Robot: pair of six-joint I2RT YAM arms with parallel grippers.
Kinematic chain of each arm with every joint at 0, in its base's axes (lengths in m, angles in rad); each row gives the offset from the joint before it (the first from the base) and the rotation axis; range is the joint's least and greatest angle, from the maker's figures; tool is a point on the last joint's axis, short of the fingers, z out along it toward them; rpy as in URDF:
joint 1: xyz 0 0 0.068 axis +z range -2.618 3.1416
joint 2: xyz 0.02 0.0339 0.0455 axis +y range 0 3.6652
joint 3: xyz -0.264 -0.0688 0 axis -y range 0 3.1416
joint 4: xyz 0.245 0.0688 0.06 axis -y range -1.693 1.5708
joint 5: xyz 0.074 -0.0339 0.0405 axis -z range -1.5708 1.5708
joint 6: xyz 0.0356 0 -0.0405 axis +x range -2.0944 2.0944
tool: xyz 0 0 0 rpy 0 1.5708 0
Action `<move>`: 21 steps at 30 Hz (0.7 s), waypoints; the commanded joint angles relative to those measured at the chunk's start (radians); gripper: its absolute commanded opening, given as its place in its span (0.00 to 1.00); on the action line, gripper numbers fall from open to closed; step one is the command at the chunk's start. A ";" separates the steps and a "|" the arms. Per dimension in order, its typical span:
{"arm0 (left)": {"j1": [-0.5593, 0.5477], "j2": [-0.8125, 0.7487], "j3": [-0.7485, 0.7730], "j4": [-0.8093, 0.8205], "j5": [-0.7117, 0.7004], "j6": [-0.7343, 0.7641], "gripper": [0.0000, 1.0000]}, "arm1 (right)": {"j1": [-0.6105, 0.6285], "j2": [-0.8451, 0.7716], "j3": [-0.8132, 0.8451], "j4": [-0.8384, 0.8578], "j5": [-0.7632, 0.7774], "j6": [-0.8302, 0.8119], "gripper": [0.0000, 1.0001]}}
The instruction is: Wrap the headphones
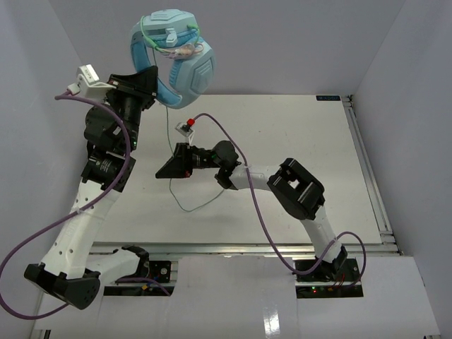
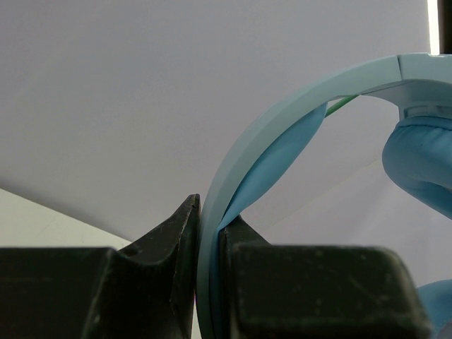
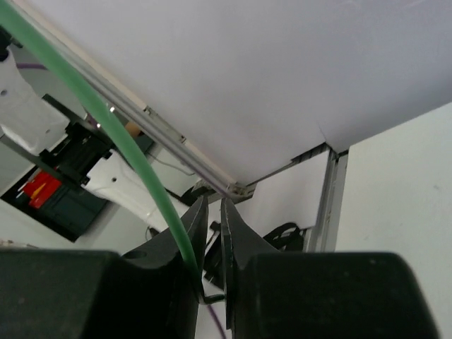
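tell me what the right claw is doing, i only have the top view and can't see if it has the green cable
observer: In the right wrist view the green cable runs down into the narrow gap between the fingers of the right claw. I can't tell if it's pinched.
operator: and the left claw, solid hold
observer: The left wrist view shows the left claw shut on the light blue headband, one finger on each side.
operator: any cable near that grip
observer: Only a short green stretch under the headband, up by the ear cup, apart from the fingers.
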 commanded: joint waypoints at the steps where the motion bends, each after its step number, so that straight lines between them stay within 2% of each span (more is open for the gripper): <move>1: -0.003 0.022 0.083 0.065 -0.114 0.122 0.00 | 0.003 -0.228 -0.125 0.602 -0.092 0.004 0.19; 4: -0.003 0.051 0.094 0.091 -0.174 0.210 0.00 | 0.004 -0.367 -0.238 0.580 -0.136 -0.071 0.17; 7: -0.002 0.083 0.106 0.113 -0.227 0.288 0.00 | 0.003 -0.498 -0.367 0.423 -0.189 -0.205 0.15; 12: -0.002 0.097 0.117 0.127 -0.256 0.376 0.00 | -0.007 -0.617 -0.420 0.265 -0.253 -0.317 0.13; 14: 0.000 0.117 0.124 0.135 -0.284 0.449 0.00 | -0.007 -0.650 -0.405 0.139 -0.290 -0.402 0.12; 17: 0.003 0.143 0.123 0.154 -0.314 0.544 0.00 | -0.018 -0.674 -0.338 -0.160 -0.315 -0.590 0.10; 18: 0.004 0.153 0.121 0.162 -0.317 0.576 0.00 | -0.022 -0.680 -0.299 -0.310 -0.306 -0.690 0.10; 20: 0.005 0.168 0.122 0.159 -0.320 0.628 0.00 | -0.024 -0.686 -0.209 -0.824 -0.258 -1.010 0.10; 21: 0.006 0.179 0.121 0.151 -0.318 0.648 0.00 | -0.021 -0.687 -0.143 -1.028 -0.202 -1.076 0.10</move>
